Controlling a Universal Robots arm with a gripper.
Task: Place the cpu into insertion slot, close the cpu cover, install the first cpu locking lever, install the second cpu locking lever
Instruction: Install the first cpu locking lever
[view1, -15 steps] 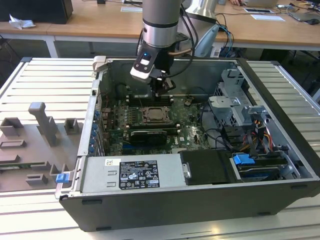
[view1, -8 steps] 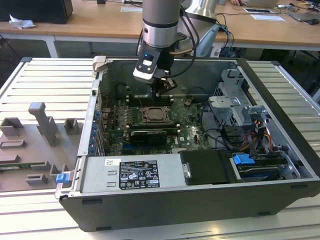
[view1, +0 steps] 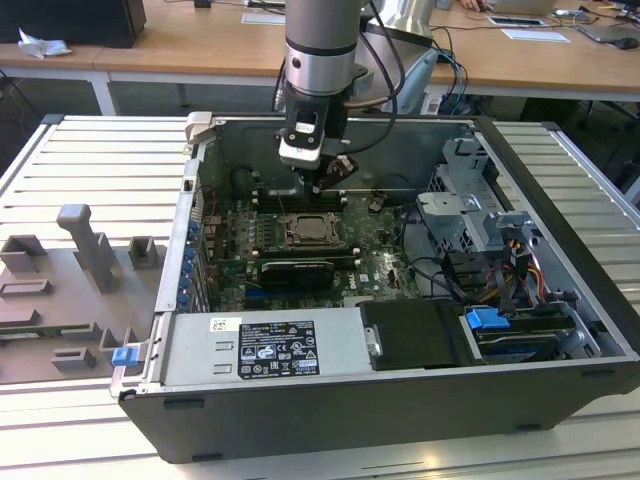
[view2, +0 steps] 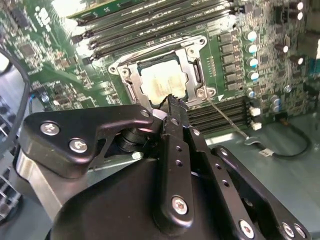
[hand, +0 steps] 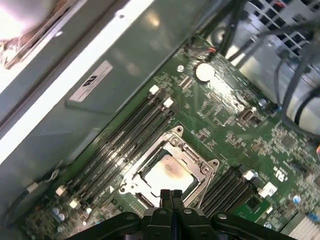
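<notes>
One locking lever (view2: 226, 119) sits unlatched beside the cpu cover (view2: 190, 57); closed, empty jaws should bear squarely on it.

Robotics lab or workshop. A robot arm (view1: 320, 50) reaches into an open computer case (view1: 400, 410) lying on a ribbed metal table (view1: 70, 150). Grey plastic fixtures (view1: 85, 250) sit near the table's edge at the exterior view's left. Behind stand wooden desks (view1: 200, 45) with papers (view1: 535, 35) and cables (view1: 455, 85). The case's green circuit board (hand: 225, 120) shows in both wrist views.
</notes>
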